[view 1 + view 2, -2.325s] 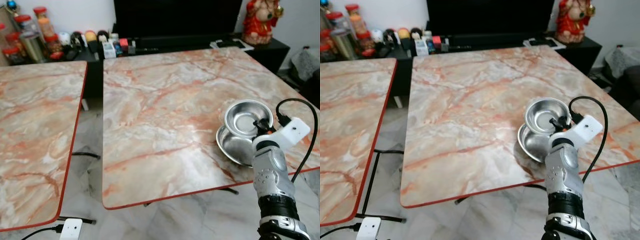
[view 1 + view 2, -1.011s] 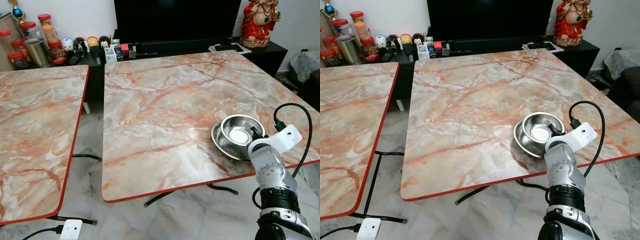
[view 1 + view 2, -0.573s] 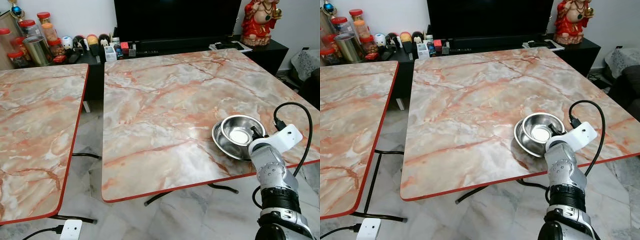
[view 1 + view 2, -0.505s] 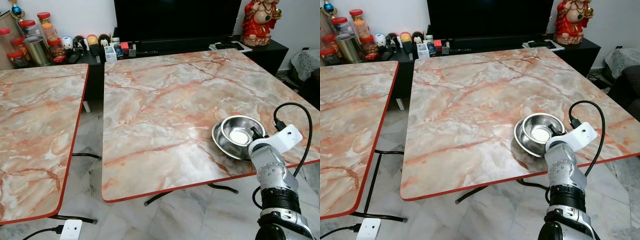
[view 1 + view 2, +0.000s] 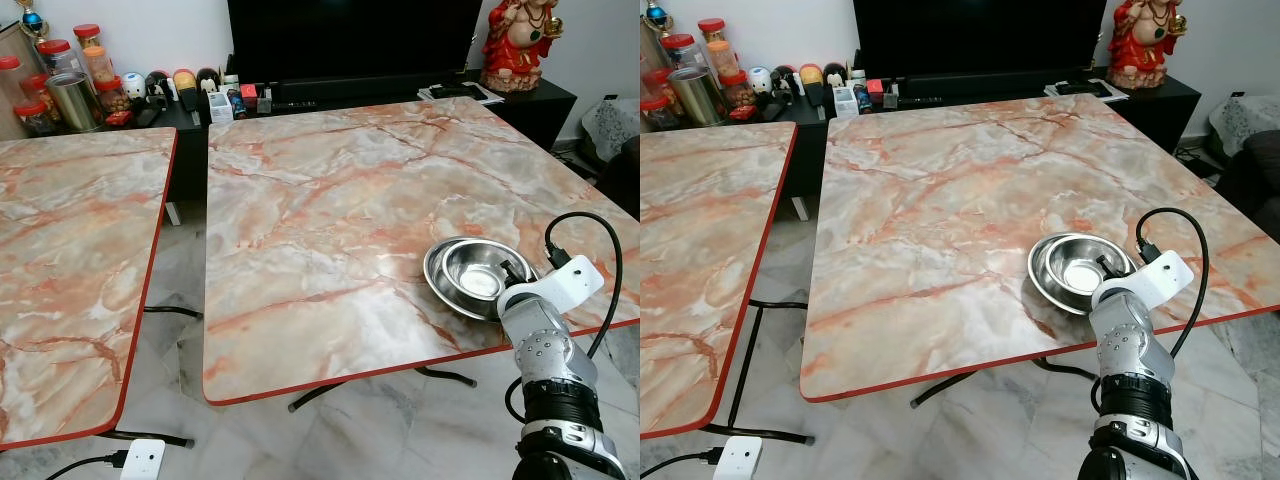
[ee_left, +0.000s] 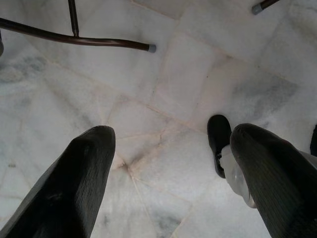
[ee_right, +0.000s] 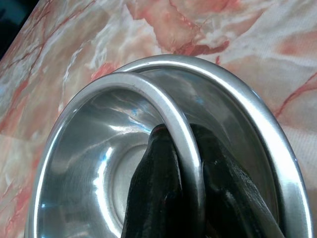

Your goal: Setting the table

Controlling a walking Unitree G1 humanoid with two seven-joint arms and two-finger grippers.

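Two marble-pattern tables w/ red edging are standing side by side on a pale marble floor point(image 5: 340, 440). The landmark is the right-hand table point(image 5: 330, 220), the one nearer the robot's right arm.

Near that table's front right corner, a small steel bowl point(image 5: 1083, 268) is sitting nested inside a larger steel bowl point(image 5: 1042, 276), both upright. The right gripper point(image 7: 181, 198) is pinching the small bowl's near rim: in the wrist view one black finger point(image 7: 153, 193) is lying inside the bowl and the other outside, w/ the rim pressed between them. The silver right arm is reaching up from below the table's front edge, w/ a white bracket and looping black cable at the wrist.

Beyond the table's far edge, a dark TV unit point(image 5: 350, 35) is standing against the wall, w/ a red figurine point(image 5: 518, 42) at its right end and jars & bottles point(image 5: 70, 85) to the left.

The left gripper point(image 6: 168, 163) is hanging over the floor, fingers spread wide apart, near table legs.
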